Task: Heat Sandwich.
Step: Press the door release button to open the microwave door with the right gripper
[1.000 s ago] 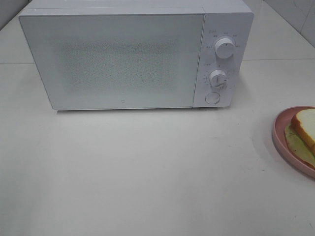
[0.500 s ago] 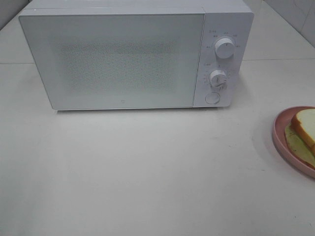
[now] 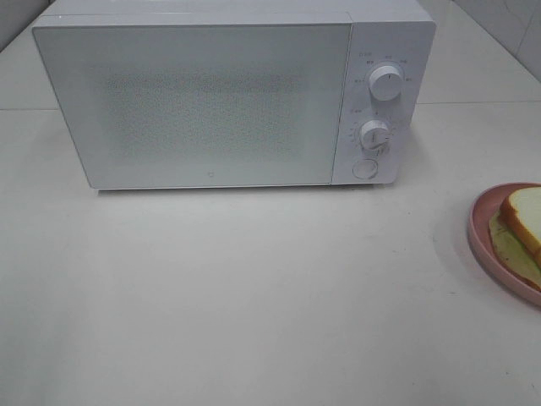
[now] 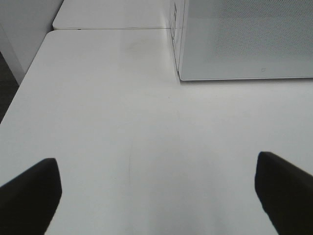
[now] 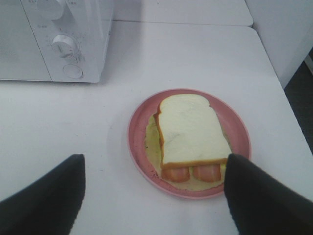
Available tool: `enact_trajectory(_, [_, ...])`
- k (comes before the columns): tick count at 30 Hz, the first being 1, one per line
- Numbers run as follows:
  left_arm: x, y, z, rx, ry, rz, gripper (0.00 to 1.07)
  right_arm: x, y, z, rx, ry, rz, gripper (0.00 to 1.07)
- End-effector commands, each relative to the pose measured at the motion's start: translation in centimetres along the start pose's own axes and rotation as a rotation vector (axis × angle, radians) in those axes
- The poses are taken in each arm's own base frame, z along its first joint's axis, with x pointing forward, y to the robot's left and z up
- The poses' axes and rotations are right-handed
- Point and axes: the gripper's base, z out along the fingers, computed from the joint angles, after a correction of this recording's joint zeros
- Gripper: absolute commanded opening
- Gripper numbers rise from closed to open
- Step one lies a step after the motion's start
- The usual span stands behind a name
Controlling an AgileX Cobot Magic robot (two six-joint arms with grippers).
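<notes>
Both pairs of jaws are held wide, empty; the sandwich (image 5: 191,134) could be spilled by a tilted plate (image 5: 134,139).

- High camera looks down on the microwave (image 3: 211,93) front and counter (image 3: 254,296).
- Left wrist camera, low, faces the microwave's left corner.
- Right wrist camera, close above the sandwich (image 5: 190,129), shares the dials (image 5: 63,45).

White microwave (image 3: 228,93) with a speckled door; pink plate (image 5: 139,142); white-and-tan sandwich (image 5: 190,132); white worktop (image 3: 254,296); black claws.
</notes>
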Motion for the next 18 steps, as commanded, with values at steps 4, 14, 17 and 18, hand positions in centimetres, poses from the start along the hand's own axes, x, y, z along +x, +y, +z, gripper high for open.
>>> enact_trajectory(4, [0.2, -0.1, -0.3, 0.009, -0.029, -0.002, 1.01, -1.3, 0.2, 1.2, -0.004, -0.034, -0.005, 0.76])
enact_trajectory(14, [0.2, -0.1, -0.3, 0.009, -0.029, -0.002, 1.01, -3.3, 0.5, 4.0, -0.019, -0.058, 0.001, 0.76])
enact_trajectory(17, [0.2, -0.1, -0.3, 0.009, -0.029, -0.002, 1.01, -3.6, 0.6, 4.6, -0.022, -0.057, -0.002, 0.76])
enact_trajectory(18, [0.2, -0.1, -0.3, 0.009, -0.029, -0.002, 1.01, -3.9, 0.7, 5.3, -0.025, -0.056, -0.004, 0.76])
